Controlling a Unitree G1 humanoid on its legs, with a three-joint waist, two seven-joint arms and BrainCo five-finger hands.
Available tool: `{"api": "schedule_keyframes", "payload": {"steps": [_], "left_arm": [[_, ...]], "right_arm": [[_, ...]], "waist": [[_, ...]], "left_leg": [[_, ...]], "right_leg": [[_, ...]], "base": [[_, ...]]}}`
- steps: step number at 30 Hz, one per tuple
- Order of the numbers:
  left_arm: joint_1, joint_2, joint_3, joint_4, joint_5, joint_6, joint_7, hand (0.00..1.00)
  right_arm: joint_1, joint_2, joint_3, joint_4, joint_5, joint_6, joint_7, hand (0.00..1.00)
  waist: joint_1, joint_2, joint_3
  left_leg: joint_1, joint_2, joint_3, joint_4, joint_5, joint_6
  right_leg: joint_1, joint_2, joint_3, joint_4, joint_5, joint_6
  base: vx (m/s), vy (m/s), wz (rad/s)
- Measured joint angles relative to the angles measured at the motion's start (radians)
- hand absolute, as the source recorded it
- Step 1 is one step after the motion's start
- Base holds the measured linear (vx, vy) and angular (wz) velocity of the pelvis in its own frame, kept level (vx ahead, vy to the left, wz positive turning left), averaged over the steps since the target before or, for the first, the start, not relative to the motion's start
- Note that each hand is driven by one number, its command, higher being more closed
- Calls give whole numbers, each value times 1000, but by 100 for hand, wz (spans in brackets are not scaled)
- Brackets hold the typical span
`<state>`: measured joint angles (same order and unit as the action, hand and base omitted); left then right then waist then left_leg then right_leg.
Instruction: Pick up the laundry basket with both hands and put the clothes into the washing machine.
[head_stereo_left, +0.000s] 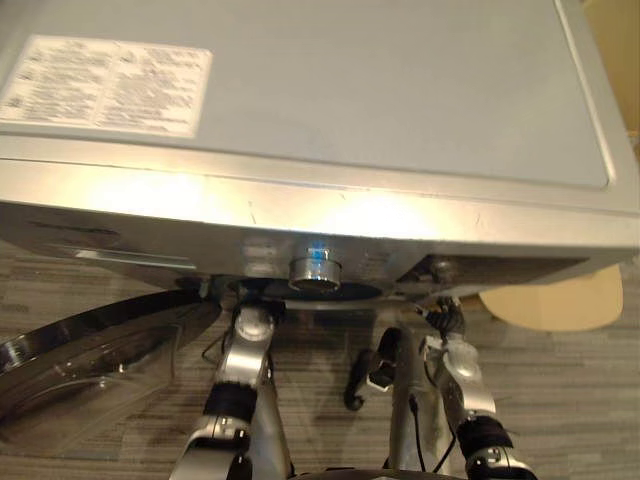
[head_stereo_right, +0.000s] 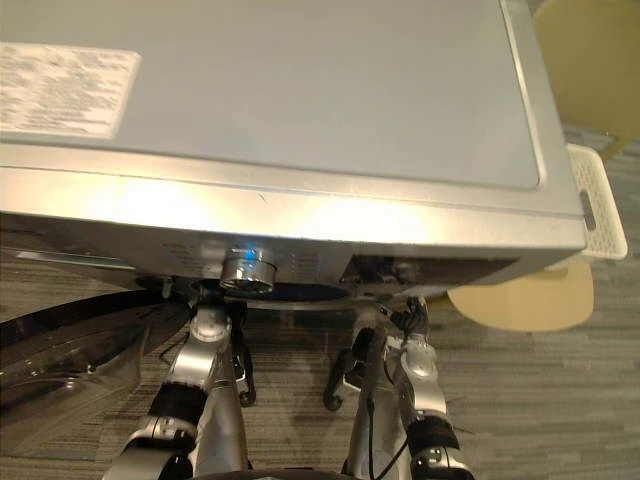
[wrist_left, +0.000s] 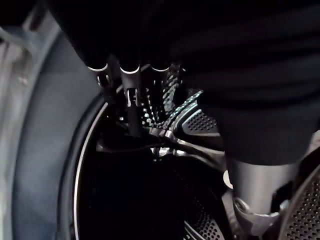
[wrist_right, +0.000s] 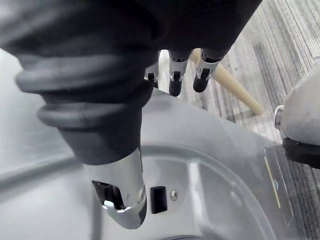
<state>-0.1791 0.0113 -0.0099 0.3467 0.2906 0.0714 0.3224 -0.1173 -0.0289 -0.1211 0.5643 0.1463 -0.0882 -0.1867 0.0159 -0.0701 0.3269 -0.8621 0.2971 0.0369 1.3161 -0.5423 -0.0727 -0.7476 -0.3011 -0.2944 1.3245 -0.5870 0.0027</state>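
Observation:
I look down on the grey top of the washing machine (head_stereo_left: 330, 110). Both forearms reach under its front edge, where the left hand is hidden from the eye views. My left hand (wrist_left: 132, 107) is inside the dark perforated drum (wrist_left: 200, 122), fingers straight and holding nothing. My right hand (wrist_right: 175, 82) is outside, against the machine's grey front panel (wrist_right: 220, 165), fingers relaxed and empty. The white laundry basket (head_stereo_right: 598, 200) sits past the machine's right side, apart from both hands. No clothes can be made out in the dark drum.
The machine's round glass door (head_stereo_left: 90, 360) hangs open at the lower left, beside my left arm. A pale wooden seat (head_stereo_left: 560, 300) with a wooden leg (wrist_right: 230, 85) stands by the machine's right front corner. Grey striped carpet (head_stereo_left: 560, 400) lies below.

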Motion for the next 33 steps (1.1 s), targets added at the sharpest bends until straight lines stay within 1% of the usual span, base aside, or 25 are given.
{"api": "schedule_keyframes", "payload": {"steps": [2, 4, 7, 8, 9, 10, 12, 13, 14, 16, 17, 18, 20, 21, 22, 24, 25, 26, 27, 28, 29, 30, 31, 32, 33], "left_arm": [[80, 3, -27, -10, 6, 0, -40, 0], [135, 2, -32, -33, -5, -2, -73, 0], [209, 8, -57, -33, -27, -11, -95, 0], [253, 15, -69, -25, -54, -16, -107, 0], [269, 17, -73, -15, -59, -18, -109, 0], [296, 20, -72, 15, -65, -40, -108, 0], [326, 20, -69, 80, -65, -81, -109, 0], [325, 22, -53, 154, -65, -103, -107, 0], [321, 21, -38, 193, -65, -109, -106, 0], [311, 38, 20, 318, -71, -123, -101, 0], [304, 54, 22, 358, -80, -124, -97, 0], [288, 80, 22, 403, -85, -125, -97, 0], [278, 102, 22, 433, -88, -126, -96, 0], [266, 109, 23, 457, -92, -126, -93, 0], [257, 112, 21, 472, -96, -128, -86, 0], [238, 112, 20, 492, -102, -128, -81, 0], [238, 110, 22, 492, -103, -129, -79, 0], [239, 92, 22, 492, -116, -135, -79, 0], [239, 83, 21, 492, -129, -139, -78, 0], [240, 67, 19, 492, -150, -142, -77, 0], [245, 61, 12, 492, -175, -142, -77, 0], [247, 55, 13, 493, -185, -143, -77, 0], [247, 50, 13, 494, -192, -143, -77, 0], [234, 44, 13, 490, -201, -147, -76, 0], [227, 41, 11, 491, -201, -148, -77, 0]], "right_arm": [[45, 1, -2, -1, -8, 11, 22, 0], [76, 3, -2, 0, -30, 23, 39, 0], [121, 3, -4, 9, -41, 32, 43, 0], [130, 2, -6, 49, -44, 32, 52, 0], [132, 1, -7, 69, -45, 32, 57, 0], [134, -1, -6, 108, -58, 31, 60, 0], [135, -18, 3, 195, -72, 27, 61, 0], [126, -35, 9, 255, -79, 26, 61, 0], [120, -47, 17, 281, -79, 25, 61, 0], [103, -85, 50, 337, -81, 25, 62, 0], [100, -90, 53, 348, -85, 23, 63, 0], [98, -95, 54, 365, -89, 20, 62, 0], [95, -101, 53, 388, -88, 20, 61, 0], [94, -108, 52, 404, -87, 20, 58, 0], [97, -116, 49, 410, -85, 20, 56, 0], [96, -125, 49, 425, -75, 18, 54, 0], [92, -132, 49, 432, -75, 17, 53, 0], [85, -141, 49, 433, -69, 11, 53, 0], [85, -148, 49, 433, -66, 3, 53, 0], [85, -156, 43, 432, -62, -8, 50, 0], [88, -158, 42, 433, -57, -16, 39, 0], [89, -154, 38, 433, -56, -19, 33, 0], [91, -149, 33, 432, -56, -19, 32, 0], [90, -131, 6, 430, -55, -20, 31, 0], [90, -129, -6, 430, -54, -20, 31, 0]], "waist": [[0, 2, -34], [-1, 3, -36], [-1, 5, -65], [-1, 6, -75], [-1, 7, -81], [-1, 5, -93], [0, 20, -138], [0, 33, -160], [-1, 41, -168], [-6, 54, -189], [-6, 54, -187], [-13, 53, -187], [-29, 49, -187], [-32, 50, -187], [-37, 51, -188], [-46, 38, -191], [-40, 42, -192], [-29, 72, -191], [-28, 86, -192], [-28, 107, -184], [-29, 125, -179], [-31, 139, -171], [-32, 133, -171], [-32, 98, -162], [-32, 97, -161]], "left_leg": [[63, -4, -5, -59, 14, -14], [128, -8, -4, -108, 23, -21], [207, -36, -3, -214, 63, -27], [276, -44, 4, -307, 100, -33], [304, -48, 7, -346, 117, -34], [369, -56, 22, -434, 152, -36], [441, -68, 36, -564, 205, -36], [498, -73, 50, -662, 246, -35], [528, -77, 56, -710, 266, -35], [620, -110, 82, -876, 342, -30], [634, -126, 85, -913, 360, -27], [650, -143, 73, -941, 376, -24], [655, -162, 40, -955, 391, -21], [655, -173, 15, -969, 407, -18], [646, -177, -15, -991, 431, -17], [626, -209, -66, -1019, 476, -20], [616, -212, -85, -1044, 508, -23], [590, -201, -117, -1087, 561, -29], [578, -189, -131, -1114, 588, -31], [577, -176, -169, -1182, 637, -39], [583, -168, -192, -1246, 662, -12], [586, -150, -172, -1281, 645, 24], [586, -139, -145, -1301, 603, 64], [539, -144, -46, -1204, 553, 104], [509, -152, -28, -1107, 553, 103]], "right_leg": [[77, 3, -35, -56, 2, -3], [146, 5, -53, -99, 2, -2], [235, 4, -85, -191, 23, 6], [305, 14, -108, -277, 59, 8], [332, 22, -115, -317, 74, 8], [388, 34, -124, -396, 107, 13], [452, 60, -140, -528, 166, 19], [500, 79, -142, -625, 210, 26], [523, 91, -143, -674, 236, 30], [581, 105, -128, -798, 304, 37], [582, 113, -93, -799, 318, 39], [578, 122, -11, -781, 327, 36], [578, 131, 73, -756, 328, 37], [580, 139, 115, -748, 334, 49], [590, 150, 155, -756, 324, 70], [603, 162, 227, -797, 294, 81], [624, 171, 227, -862, 282, 83], [626, 202, 209, -924, 294, 72], [619, 216, 196, -937, 305, 64], [614, 233, 155, -943, 316, 50], [609, 248, 112, -936, 316, 38], [615, 264, 92, -947, 322, 18], [624, 265, 72, -970, 336, 1], [620, 219, 3, -1018, 374, -29], [620, 203, -14, -1021, 385, -31]], "base": [[115, -60, 22], [84, -41, 17], [86, -39, 31], [104, -45, 23], [122, -53, 18], [115, -50, 6], [95, -18, 2], [81, 14, -4], [97, 47, -15], [69, 53, -12], [4, 41, 18], [-18, 28, 32], [-20, 4, 62], [-28, -52, 88], [-44, -79, 90], [-49, -104, 101], [-104, -130, 93], [-129, -105, 64], [-202, -121, 77], [-228, -135, 93], [-297, -205, 101], [-261, -175, 86], [-319, -143, 106], [-244, -84, 100], [-262, -101, 113]]}}
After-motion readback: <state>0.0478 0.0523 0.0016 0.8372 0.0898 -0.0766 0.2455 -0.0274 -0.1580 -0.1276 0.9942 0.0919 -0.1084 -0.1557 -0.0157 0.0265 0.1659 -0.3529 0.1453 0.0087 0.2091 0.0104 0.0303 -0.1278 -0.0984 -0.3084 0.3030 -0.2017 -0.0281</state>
